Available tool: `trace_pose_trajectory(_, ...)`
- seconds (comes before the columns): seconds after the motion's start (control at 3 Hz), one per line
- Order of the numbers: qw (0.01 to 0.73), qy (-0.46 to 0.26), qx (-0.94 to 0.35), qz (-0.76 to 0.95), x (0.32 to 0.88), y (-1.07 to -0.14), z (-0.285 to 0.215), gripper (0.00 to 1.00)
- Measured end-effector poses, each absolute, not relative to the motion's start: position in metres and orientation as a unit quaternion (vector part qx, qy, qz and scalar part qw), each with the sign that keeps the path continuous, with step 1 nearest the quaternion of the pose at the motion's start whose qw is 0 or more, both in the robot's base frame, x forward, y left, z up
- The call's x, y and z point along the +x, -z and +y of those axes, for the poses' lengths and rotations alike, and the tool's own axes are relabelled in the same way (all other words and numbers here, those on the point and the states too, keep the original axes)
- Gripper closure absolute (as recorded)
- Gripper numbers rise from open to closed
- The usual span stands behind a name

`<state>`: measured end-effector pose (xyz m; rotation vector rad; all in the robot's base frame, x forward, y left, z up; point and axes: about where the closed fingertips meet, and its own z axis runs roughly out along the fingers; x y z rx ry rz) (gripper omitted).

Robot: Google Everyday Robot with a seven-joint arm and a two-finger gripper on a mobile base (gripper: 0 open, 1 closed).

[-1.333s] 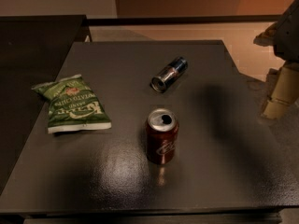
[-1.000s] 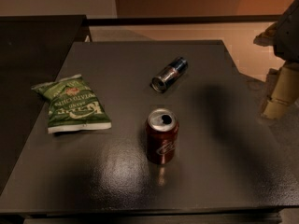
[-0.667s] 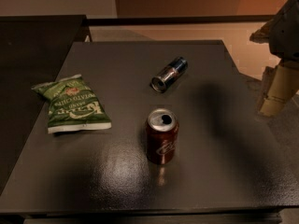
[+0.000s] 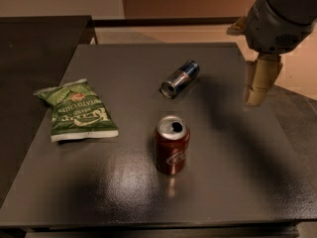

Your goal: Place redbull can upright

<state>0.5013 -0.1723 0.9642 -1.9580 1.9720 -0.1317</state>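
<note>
Redbull can (image 4: 180,78) found lying sideways on counter (image 4: 124,197), ungrasped. End effector (image 4: 259,86) held apart, rightward; grip fully open.

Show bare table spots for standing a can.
Bare: the front strip before the dark red cola can, and the corner behind the green chip bag. Tighter between the lying slim blue and silver can and the gripper at the right edge.

Rounded grey arm housing (image 4: 280,19) with vent slits; beneath it, at upper right, a cream-beige gripper (image 4: 257,94).
</note>
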Motion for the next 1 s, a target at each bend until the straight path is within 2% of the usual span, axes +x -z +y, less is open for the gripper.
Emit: trace_pose_trajectory(1.0, 0.170, 0.024, -0.835, 0.523, 0.602, -0.916, -0.115, 0.00)
